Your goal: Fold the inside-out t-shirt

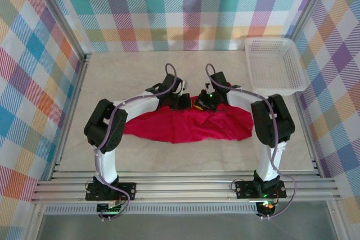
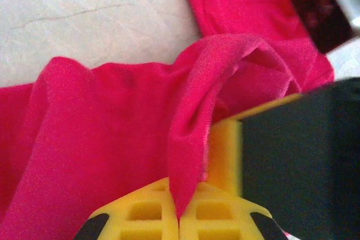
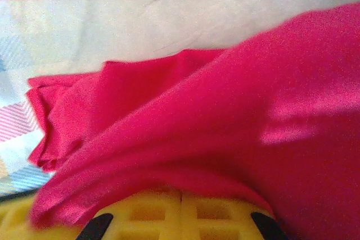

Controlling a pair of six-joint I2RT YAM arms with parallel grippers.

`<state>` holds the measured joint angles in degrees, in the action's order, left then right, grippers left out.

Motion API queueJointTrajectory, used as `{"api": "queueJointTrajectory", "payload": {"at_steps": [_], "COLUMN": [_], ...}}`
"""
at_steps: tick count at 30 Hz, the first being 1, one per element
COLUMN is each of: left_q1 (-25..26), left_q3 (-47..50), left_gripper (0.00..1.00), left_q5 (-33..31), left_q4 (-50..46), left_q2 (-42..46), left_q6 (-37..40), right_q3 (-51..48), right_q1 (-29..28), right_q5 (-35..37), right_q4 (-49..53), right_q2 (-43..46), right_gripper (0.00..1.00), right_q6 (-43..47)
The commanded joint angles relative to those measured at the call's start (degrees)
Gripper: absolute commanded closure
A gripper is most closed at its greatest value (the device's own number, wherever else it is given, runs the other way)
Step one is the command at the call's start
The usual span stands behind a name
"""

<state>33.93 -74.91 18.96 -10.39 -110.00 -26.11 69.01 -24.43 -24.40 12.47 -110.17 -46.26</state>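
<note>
Smack in the middle of the top view, a plain bright red soft fabric t-shirt (image 1: 185,126) lies in a wide, low, rumpled strip on the pale stone-look table (image 1: 124,77). It runs from left of centre to just short of the right arm's elbow. Both black-and-white arms curl inward over its upper edge, so the left gripper (image 1: 181,100) and the right gripper (image 1: 201,100) sit near each other at the top middle of the cloth.

Left wrist view: the yellow fingertips are pressed tight together at the bottom of the frame. A narrow fold of the t-shirt is pinched right in the seam between them, rising up and arching over to the right. More red fabric lies across the lower left and upper right, with bare table at upper left.

Right wrist view: same deal, yellow fingers closed against each other at bottom centre. The cloth comes straight off their tips and sweeps to the upper right, so it looks clamped, though the pinch itself sits under the fabric.

A white plastic mesh basket (image 1: 270,42) sits at the upper right of the top view, well apart from the t-shirt.
</note>
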Motion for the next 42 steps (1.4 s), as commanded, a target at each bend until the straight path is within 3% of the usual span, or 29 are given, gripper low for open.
{"api": "queueJointTrajectory", "payload": {"at_steps": [1, 2, 4, 5, 12, 14, 16, 18, 20, 21, 30, 38, 42], "left_q1": [-0.75, -0.96, -1.15, -1.15, -1.41, -1.58, -1.59, -1.60, -1.67, -1.68, -3.68, -4.05, -4.05], "left_q3": [0.89, 0.87, 0.87, 0.85, 0.73, 0.97, 1.41, 1.68, 2.04, 2.34, 2.61, 0.57, 1.12], "left_gripper": [1.00, 1.00, 1.00, 1.00, 1.00, 1.00, 1.00, 1.00, 1.00, 1.00, 1.00, 1.00, 0.88], "left_q5": [-0.50, -0.46, -0.42, -0.42, -0.84, -1.03, -0.95, -0.86, -0.93, -1.09, -1.65, 0.20, 0.44], "left_q4": [0.22, 0.04, -0.11, -0.24, -1.06, -1.38, -1.30, -1.30, -1.55, -1.65, -0.90, -0.48, -0.68], "left_q2": [3.57, 3.78, 4.23, 4.41, 5.82, 6.31, 6.71, 6.98, 7.17, 7.24, 4.91, 0.47, 0.46], "left_q6": [-0.52, -0.52, -0.51, -0.39, -0.01, 0.15, 0.09, 0.14, 0.48, 0.62, 0.56, -0.35, -0.43], "right_q3": [2.27, 1.87, 0.60, 0.14, 0.39, 0.41, 0.25, 0.84, 2.17, 2.78, 7.52, 7.60, 8.56], "right_q1": [-1.76, -1.93, -1.94, -1.99, -3.48, -3.70, -3.70, -3.70, -3.66, -3.69, -3.44, -0.12, 1.22], "right_q5": [5.20, 7.66, 11.09, 12.30, 15.44, 15.23, 14.55, 13.59, 12.61, 12.08, 6.93, -1.02, -0.15], "right_q4": [-0.82, -0.12, 0.11, 0.12, 1.19, 0.85, -0.34, -0.61, 0.94, 2.04, 16.54, 18.03, 19.98], "right_q2": [-2.31, -2.18, -1.32, -0.91, -1.76, -2.70, -3.57, -3.76, -2.54, -1.17, 17.70, 27.96, 30.01], "right_gripper": [0.79, 0.60, 0.39, 0.34, 0.23, 0.26, 0.46, 0.79, 0.96, 1.00, 1.00, 1.00, 1.00], "right_q6": [-3.50, -3.96, -4.70, -5.09, -6.80, -7.09, -7.54, -7.44, -6.29, -5.37, 5.89, 6.01, 7.46]}}
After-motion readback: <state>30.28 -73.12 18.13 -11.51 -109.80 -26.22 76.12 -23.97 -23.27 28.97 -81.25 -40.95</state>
